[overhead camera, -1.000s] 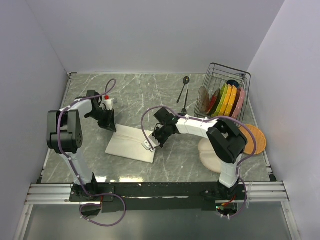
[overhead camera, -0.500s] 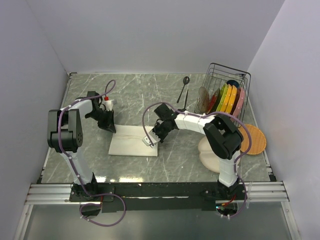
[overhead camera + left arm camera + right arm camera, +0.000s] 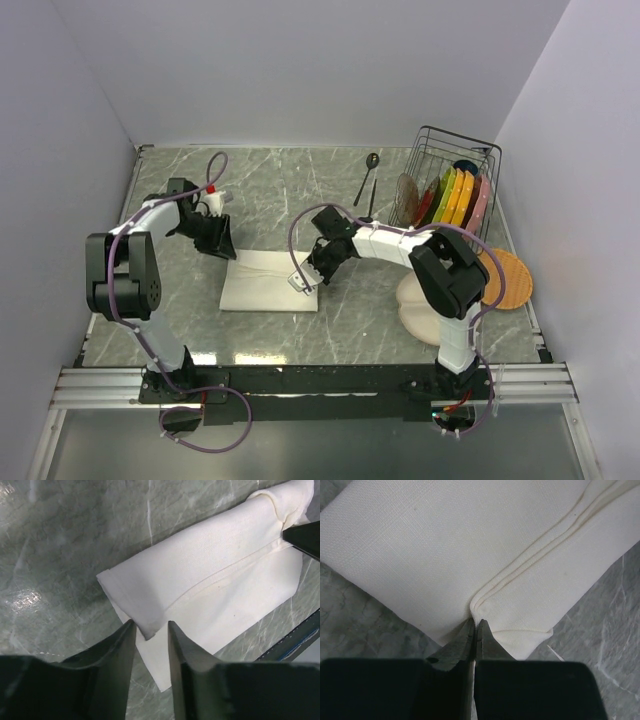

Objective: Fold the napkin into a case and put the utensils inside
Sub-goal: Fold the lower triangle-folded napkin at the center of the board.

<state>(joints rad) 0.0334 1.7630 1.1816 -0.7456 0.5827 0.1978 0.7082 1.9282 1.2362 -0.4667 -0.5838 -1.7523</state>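
You worked on a grey marbled stone table (image 3: 300, 185) with plain white walls (image 3: 300, 70) around it. A black wire rack (image 3: 470, 140) at the far right held bright plates (image 3: 455, 200) standing on edge. The dark fork (image 3: 371, 205) and dark spoon (image 3: 367, 172) lay just beside it. The cream-white cloth napkin (image 3: 262, 292) lay folded in the middle. Your left gripper (image 3: 150, 630) was open just above its far left corner. Your right gripper (image 3: 474, 627) was squeezed tight on its right edge.

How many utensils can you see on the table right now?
2. A dark slender spoon and a dark slender fork lie at the far side, just left of the wire dish rack. Neither touches the cream-white cloth napkin. More could be hidden in the rack.
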